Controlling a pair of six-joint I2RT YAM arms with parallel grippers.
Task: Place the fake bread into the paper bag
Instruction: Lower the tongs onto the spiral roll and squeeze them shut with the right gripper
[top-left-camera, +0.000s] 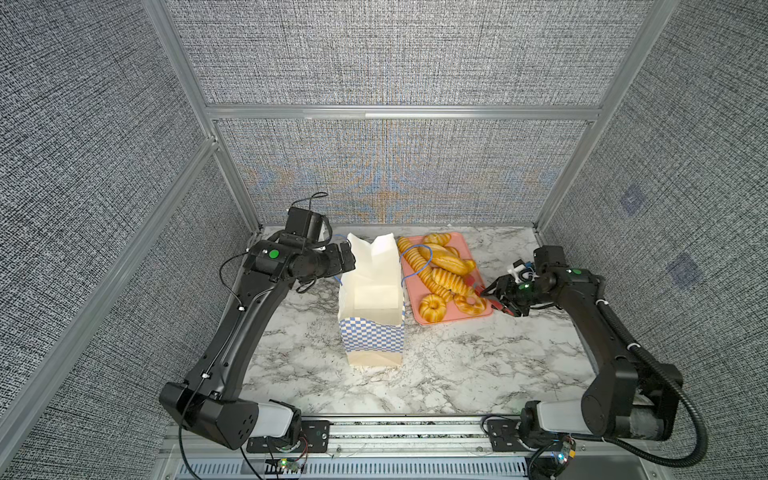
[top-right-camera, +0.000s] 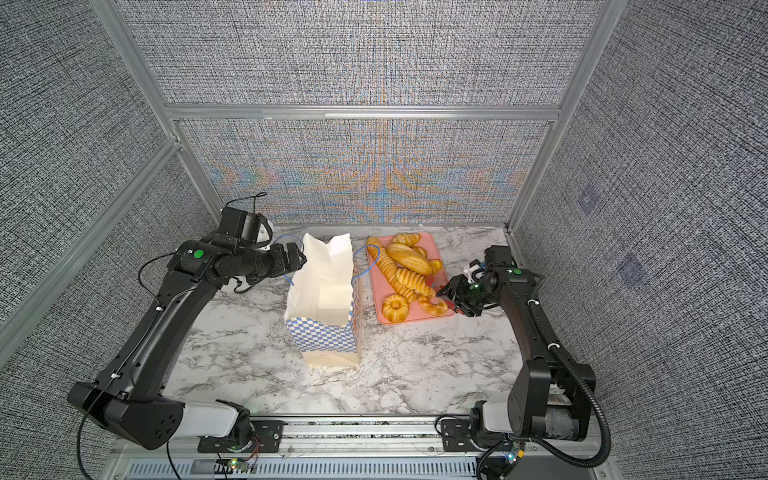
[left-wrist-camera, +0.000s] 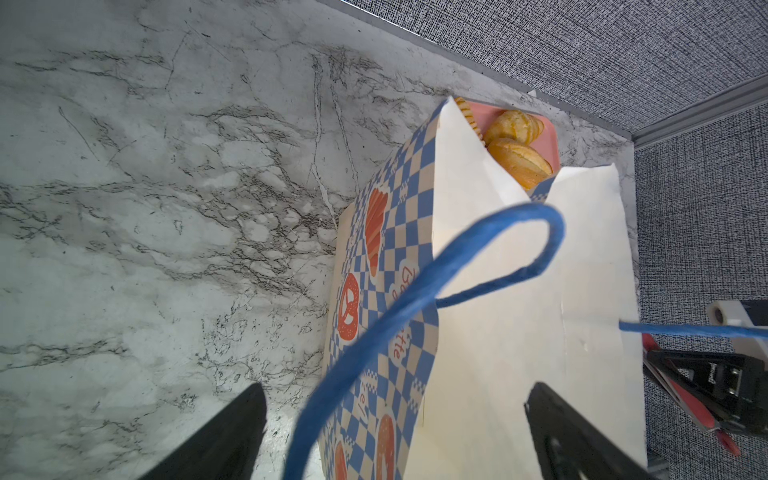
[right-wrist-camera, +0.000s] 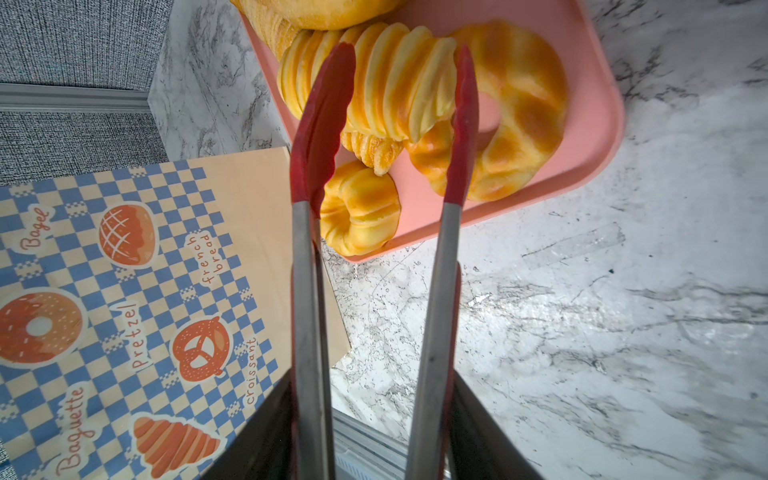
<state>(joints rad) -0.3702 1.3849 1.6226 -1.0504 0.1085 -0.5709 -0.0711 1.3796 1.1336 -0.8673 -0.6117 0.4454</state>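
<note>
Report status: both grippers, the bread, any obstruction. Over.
Left gripper open at the paper bag rim. Right gripper shut on red tongs, tips astride a ridged loaf. Fake bread all on pink tray, none bagged. Blue cord handle hangs over the baguette.

Two black arms, elbows bent, forearms angled inward: left arm (top-left-camera: 249, 332), wrist angled downward, left gripper (top-left-camera: 347, 261) with jaws spread wide; right arm (top-left-camera: 602, 332), wrist tipped slightly downward, right gripper (top-left-camera: 498, 300) with jaws partway closed, clamped on the red tongs (right-wrist-camera: 307, 291).
</note>
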